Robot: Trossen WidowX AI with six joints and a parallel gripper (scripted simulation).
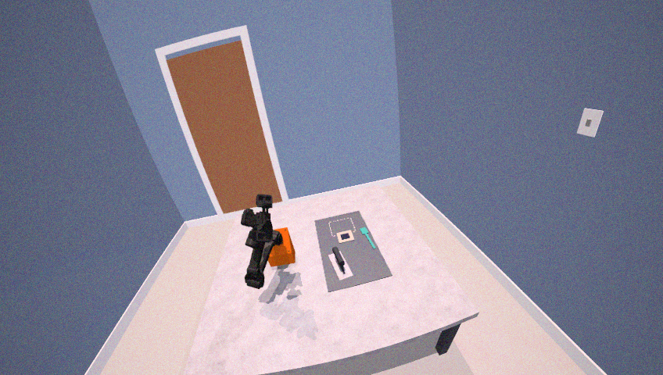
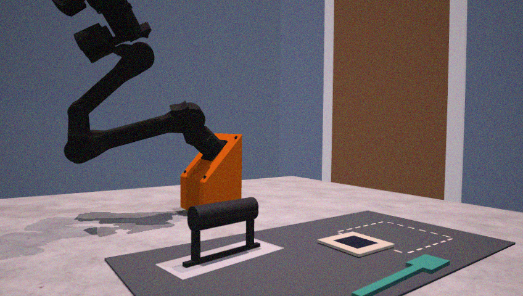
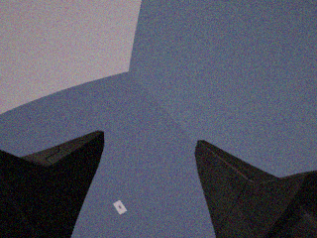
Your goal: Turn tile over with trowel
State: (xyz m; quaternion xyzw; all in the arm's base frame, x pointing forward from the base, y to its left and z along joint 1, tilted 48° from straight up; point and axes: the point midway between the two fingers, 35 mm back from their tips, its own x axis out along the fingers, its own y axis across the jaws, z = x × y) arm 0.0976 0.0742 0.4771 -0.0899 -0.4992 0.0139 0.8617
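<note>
My gripper [image 3: 151, 143] is open and empty, its two dark fingertips well apart in the wrist view. It is raised high, away from the mat [image 1: 367, 268] [image 2: 311, 279]. The cream tile [image 1: 345, 236] [image 2: 355, 242] lies flat on the mat with its dark square mark facing up. It overlaps the near left corner of the dashed outline [image 2: 398, 251] in the exterior view, mostly outside it. What looks like the trowel [image 1: 338, 256] [image 2: 224, 213] stands on the mat, a black handle on two posts above a flat pale plate. Nothing touches it.
A turquoise spatula-like tool [image 1: 368, 238] [image 2: 428, 263] lies on the mat beside the tile and the outline. The arm's orange base [image 1: 281, 251] [image 2: 224, 179] stands on the pale table [image 1: 395, 311] [image 2: 55, 267], beside the mat.
</note>
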